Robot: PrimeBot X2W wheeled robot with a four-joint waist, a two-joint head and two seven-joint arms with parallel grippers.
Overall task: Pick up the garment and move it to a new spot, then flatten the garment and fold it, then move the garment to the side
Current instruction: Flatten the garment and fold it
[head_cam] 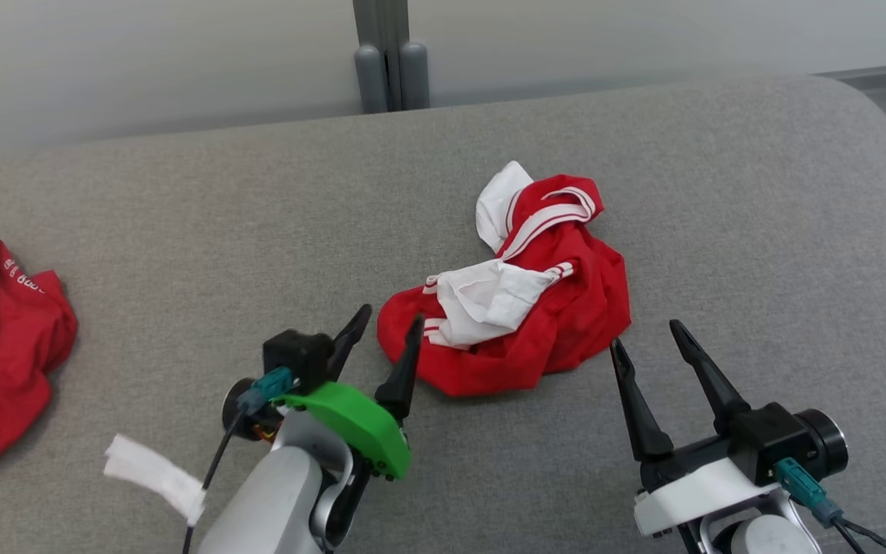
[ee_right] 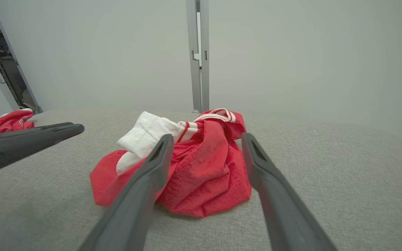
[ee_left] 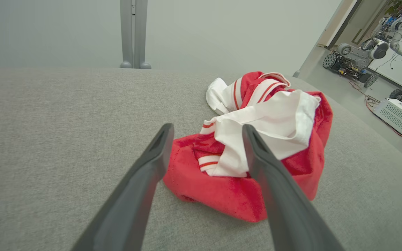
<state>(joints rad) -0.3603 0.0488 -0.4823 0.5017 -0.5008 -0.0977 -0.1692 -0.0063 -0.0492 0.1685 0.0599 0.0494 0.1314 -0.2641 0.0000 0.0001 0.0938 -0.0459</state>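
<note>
Left gripper (head_cam: 391, 315) and right gripper (head_cam: 647, 335) are held wide beside the garment (head_cam: 516, 308); only a loose fold might be caught, then lost.

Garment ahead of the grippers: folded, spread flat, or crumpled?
Crumpled: the garment sits in a bunched heap, white parts twisted over red folds, nothing laid flat.

Only writing is small white print (head_cam: 24, 278) on the red shirt (head_cam: 4, 354) lying at the left, too small and creased to read.
</note>
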